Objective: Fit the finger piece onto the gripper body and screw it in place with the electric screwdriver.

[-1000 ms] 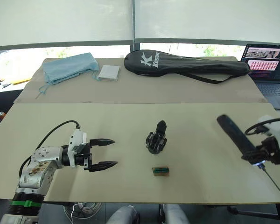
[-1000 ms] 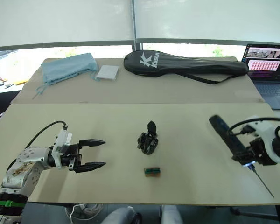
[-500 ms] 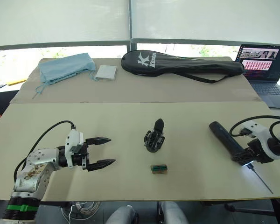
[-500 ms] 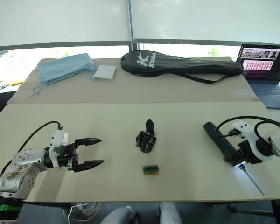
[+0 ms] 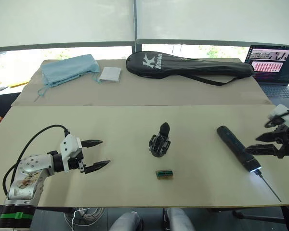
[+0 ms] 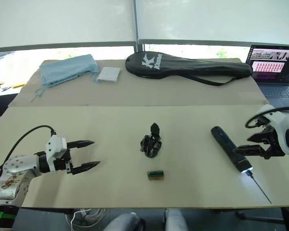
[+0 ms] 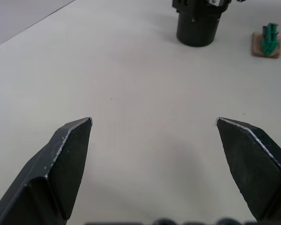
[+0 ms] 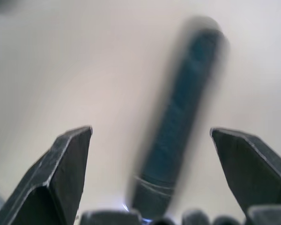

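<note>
Jaws of both grippers apart, holding nothing.
Electric screwdriver (image 6: pixel 229 149) lies flat on the bench (image 6: pixel 120 125) at right, just beside the right gripper (image 6: pixel 244 150); gripper body (image 6: pixel 151 143) stands mid-bench, a small green box (image 6: pixel 155 175) near it; left gripper (image 6: pixel 85 154) hovers at left.

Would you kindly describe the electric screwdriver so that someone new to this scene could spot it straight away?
Start at the long pale tabletop nearest the robot and look to its right end. There, just beside the robot's open right hand, lies the thick matte black cylinder of the electric screwdriver, flat on the surface. Unlike the small black blocky gripper body at mid-table, it ends in a thin metal bit with a small light glowing at the tip.
</note>
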### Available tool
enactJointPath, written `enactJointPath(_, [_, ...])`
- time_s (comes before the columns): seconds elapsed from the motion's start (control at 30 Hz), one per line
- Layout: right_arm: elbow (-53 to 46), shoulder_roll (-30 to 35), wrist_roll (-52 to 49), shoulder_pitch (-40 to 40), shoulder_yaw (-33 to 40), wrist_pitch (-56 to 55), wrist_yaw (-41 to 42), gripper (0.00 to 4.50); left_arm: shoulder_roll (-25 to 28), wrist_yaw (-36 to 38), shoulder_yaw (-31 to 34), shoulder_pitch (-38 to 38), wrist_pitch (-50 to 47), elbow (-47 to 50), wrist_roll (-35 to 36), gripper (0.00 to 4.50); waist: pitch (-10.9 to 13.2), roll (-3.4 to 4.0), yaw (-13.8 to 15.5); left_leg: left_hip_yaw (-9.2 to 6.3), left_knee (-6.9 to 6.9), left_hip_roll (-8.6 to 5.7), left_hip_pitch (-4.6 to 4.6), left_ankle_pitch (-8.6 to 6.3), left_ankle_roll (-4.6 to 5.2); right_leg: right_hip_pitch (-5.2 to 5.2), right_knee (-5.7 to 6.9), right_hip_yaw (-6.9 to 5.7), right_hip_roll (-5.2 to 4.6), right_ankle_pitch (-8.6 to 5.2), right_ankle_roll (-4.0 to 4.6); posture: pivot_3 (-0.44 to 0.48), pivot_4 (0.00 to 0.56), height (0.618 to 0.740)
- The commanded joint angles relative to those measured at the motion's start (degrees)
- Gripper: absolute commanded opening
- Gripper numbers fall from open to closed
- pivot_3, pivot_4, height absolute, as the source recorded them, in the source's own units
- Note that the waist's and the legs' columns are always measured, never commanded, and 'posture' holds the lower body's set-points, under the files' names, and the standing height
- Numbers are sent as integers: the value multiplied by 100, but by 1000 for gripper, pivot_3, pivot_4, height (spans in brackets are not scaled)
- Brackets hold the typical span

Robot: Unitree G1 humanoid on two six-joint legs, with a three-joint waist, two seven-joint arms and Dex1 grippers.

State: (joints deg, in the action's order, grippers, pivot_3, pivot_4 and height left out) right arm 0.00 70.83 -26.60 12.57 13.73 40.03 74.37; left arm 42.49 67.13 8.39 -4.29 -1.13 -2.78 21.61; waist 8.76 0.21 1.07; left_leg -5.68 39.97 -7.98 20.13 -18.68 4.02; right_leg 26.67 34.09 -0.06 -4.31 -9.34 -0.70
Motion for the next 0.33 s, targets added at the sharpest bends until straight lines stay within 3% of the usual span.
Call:
enactJointPath(0.03, [-726,-730,-139,-549,1028,-1671,121,4465,271,-52,270,147,439,-184,-254,4500,0,-1,1,0,1,0,-7,-1,-1,-4,1,-1,0,0,0,0,150,740])
enactJointPath(0.13, [-1243,-1797,-339,-826,1409,-3154,187,4465,406,-84,444,298,499,-305,-250,4500,2,0,-31,5,-4,-3,-32,-3,-3,-21,1,-1,1,0,-1,0,150,740])
enactJointPath(0.33, [-1463,-2462,-242,-1351,999,-4161,379,4465,333,-176,605,381,677,-663,-210,4500,3,-3,-7,4,-13,-4,-79,-17,-28,-56,2,-24,1,0,-1,0,150,740])
